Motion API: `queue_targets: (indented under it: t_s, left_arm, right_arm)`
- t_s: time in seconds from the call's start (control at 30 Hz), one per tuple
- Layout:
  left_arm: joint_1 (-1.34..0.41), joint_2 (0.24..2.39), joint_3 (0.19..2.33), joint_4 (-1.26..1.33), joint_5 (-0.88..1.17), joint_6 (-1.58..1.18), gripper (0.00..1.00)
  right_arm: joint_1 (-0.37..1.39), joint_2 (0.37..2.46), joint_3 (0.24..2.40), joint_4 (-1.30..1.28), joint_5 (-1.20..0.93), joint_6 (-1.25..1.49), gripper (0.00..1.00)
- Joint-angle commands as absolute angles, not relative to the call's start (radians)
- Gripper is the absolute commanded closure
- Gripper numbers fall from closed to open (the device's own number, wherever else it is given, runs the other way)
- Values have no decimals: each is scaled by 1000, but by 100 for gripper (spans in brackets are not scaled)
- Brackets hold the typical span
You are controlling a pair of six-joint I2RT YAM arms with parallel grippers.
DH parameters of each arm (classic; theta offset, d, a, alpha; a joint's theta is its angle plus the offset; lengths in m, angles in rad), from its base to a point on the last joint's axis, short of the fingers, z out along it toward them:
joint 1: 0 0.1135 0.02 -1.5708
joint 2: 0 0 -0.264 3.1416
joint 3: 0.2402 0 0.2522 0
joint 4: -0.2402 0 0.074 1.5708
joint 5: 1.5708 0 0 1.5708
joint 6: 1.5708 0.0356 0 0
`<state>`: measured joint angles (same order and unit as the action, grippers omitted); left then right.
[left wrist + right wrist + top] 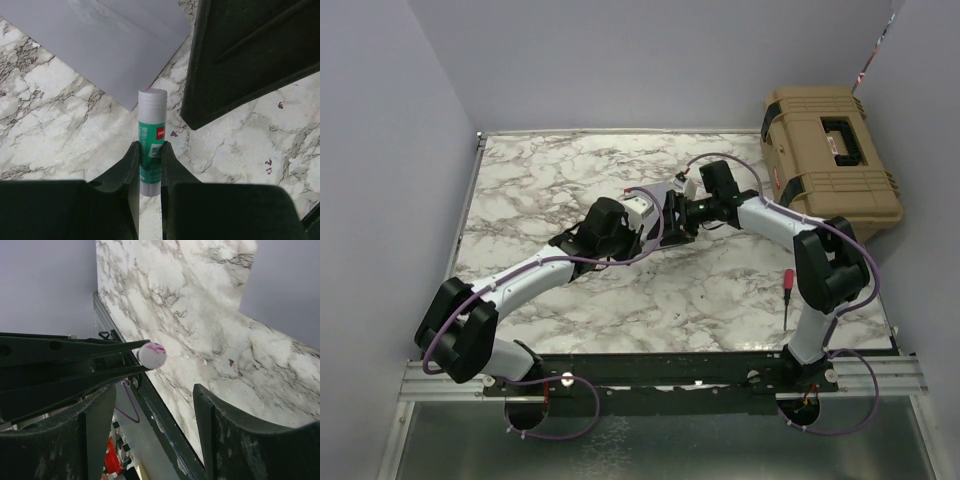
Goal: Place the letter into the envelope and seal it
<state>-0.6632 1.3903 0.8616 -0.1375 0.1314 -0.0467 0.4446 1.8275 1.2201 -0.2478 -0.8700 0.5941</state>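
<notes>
My left gripper (150, 150) is shut on a green glue stick (151, 125) with a white cap, and holds it well above the marble table (50, 135). The grey-lavender envelope (115, 40) lies flat beyond the stick's tip. Both arms meet at the table's middle, where my left gripper (639, 249) faces my right gripper (678, 215). My right gripper (152, 410) is open. Its fingers (100, 425) stand on either side, a little short of the stick's white, pink-smeared end (151, 354), without touching it. One right finger (250, 55) looms dark beside the envelope. The letter is out of view.
A tan toolbox (830, 155) stands at the back right corner. A red-handled screwdriver (787, 290) lies near the right arm's base. Grey walls close in the left, back and right. A metal rail (660, 370) runs along the near edge.
</notes>
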Motion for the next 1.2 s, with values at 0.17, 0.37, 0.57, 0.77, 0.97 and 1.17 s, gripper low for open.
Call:
queue_targets:
  t_s: [0.17, 0.37, 0.57, 0.77, 0.97, 1.17]
  left_arm:
    - [-669, 1351, 864, -118, 193, -24, 100]
    - [-667, 1339, 862, -119, 198, -23, 100]
    - [-668, 1330, 853, -118, 198, -13, 100]
    - [-667, 1337, 859, -119, 199, -5, 100]
    - [-669, 1339, 869, -119, 174, -5, 100]
    - [-667, 1358, 884, -121, 95, -61, 85]
  right_arm:
    - [476, 1864, 1254, -153, -879, 662, 35]
    - [479, 1882, 1270, -174, -866, 655, 49]
    - [482, 1893, 1285, -170, -883, 653, 53]
    - [486, 1909, 1303, -164, -914, 654, 59]
    - [486, 1909, 1310, -156, -910, 666, 79]
    - [486, 1879, 1301, -158, -902, 674, 100]
